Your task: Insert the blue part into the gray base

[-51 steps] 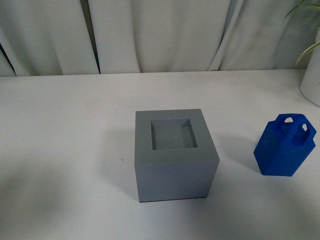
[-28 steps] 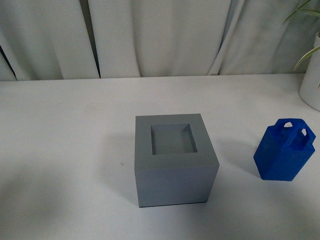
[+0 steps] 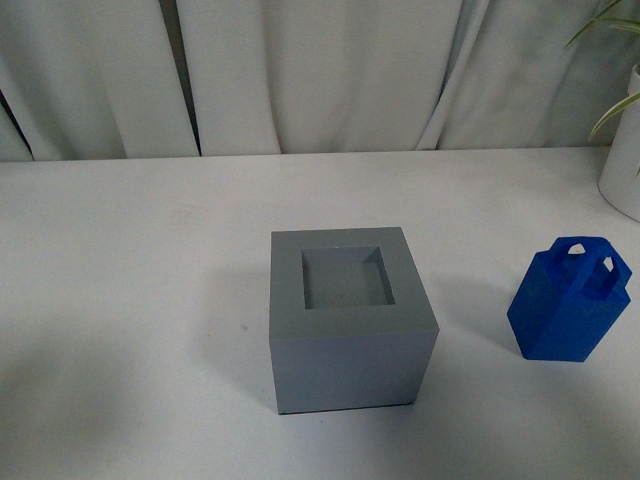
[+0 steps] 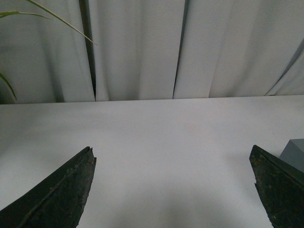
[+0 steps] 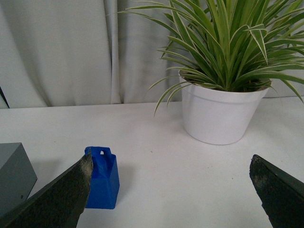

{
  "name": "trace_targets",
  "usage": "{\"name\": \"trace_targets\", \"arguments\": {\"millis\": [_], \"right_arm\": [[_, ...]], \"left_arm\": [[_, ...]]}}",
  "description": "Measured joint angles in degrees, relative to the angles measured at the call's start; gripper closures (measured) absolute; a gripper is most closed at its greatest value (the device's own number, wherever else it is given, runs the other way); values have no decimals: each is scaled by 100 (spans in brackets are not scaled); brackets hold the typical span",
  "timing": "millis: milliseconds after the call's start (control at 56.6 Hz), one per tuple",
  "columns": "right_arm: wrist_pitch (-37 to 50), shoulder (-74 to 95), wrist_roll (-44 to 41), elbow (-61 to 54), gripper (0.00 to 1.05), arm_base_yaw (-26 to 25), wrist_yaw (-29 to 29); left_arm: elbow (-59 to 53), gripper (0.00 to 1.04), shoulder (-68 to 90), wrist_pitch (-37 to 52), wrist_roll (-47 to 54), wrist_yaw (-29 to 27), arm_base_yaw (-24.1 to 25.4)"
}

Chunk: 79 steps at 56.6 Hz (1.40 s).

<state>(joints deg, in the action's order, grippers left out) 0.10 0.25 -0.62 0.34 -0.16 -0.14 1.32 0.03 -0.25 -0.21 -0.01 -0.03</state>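
Observation:
The gray base [image 3: 352, 320] stands on the white table in the middle of the front view, its square recess facing up and empty. The blue part [image 3: 570, 300] stands upright on the table to its right, handle up, apart from it. Neither arm shows in the front view. My right gripper [image 5: 171, 164] is open and empty; the blue part [image 5: 102, 179] stands ahead, beside one of its fingers [image 5: 61, 199], with an edge of the gray base [image 5: 13, 175] past it. My left gripper [image 4: 172, 156] is open and empty over bare table, a corner of the gray base [image 4: 294, 153] at the edge.
A white pot with a green plant [image 5: 223, 111] stands on the table behind and right of the blue part; its edge shows in the front view [image 3: 625, 160]. White curtains [image 3: 320, 70] hang along the table's far edge.
The front view shifted slightly between the earliest frame and now, so everything sits a little lower in the picture. The gray base and blue part have not moved on the table.

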Motion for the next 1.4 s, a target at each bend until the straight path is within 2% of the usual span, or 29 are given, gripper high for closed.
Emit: {"name": "trace_targets", "arguments": {"millis": [194, 318, 477, 601, 671, 795, 954, 1131, 1396], "right_arm": [[-2, 0, 0, 0, 7, 2, 0], [-293, 584, -149, 216, 7, 7, 315], [459, 2124, -417, 1130, 7, -535, -647], [76, 3768, -977, 2382, 7, -920, -1493], [-452, 4542, -1298, 3082, 7, -964, -1910], [-1978, 5792, -2065, 4446, 7, -896, -2524], [-3880, 6994, -3171, 5818, 7, -678, -2885], [-5687, 8026, -4948, 7034, 7, -267, -2391], [-6645, 8957, -6199, 7888, 7, 332, -1502]], "left_arm": [[0, 6, 0, 0, 0, 0, 0], [0, 6, -2, -2, 0, 0, 0], [0, 6, 0, -2, -2, 0, 0], [0, 6, -2, 0, 0, 0, 0], [0, 6, 0, -2, 0, 0, 0], [0, 6, 0, 0, 0, 0, 0], [0, 6, -2, 0, -2, 0, 0], [0, 6, 0, 0, 0, 0, 0], [0, 6, 0, 0, -2, 0, 0]]}}
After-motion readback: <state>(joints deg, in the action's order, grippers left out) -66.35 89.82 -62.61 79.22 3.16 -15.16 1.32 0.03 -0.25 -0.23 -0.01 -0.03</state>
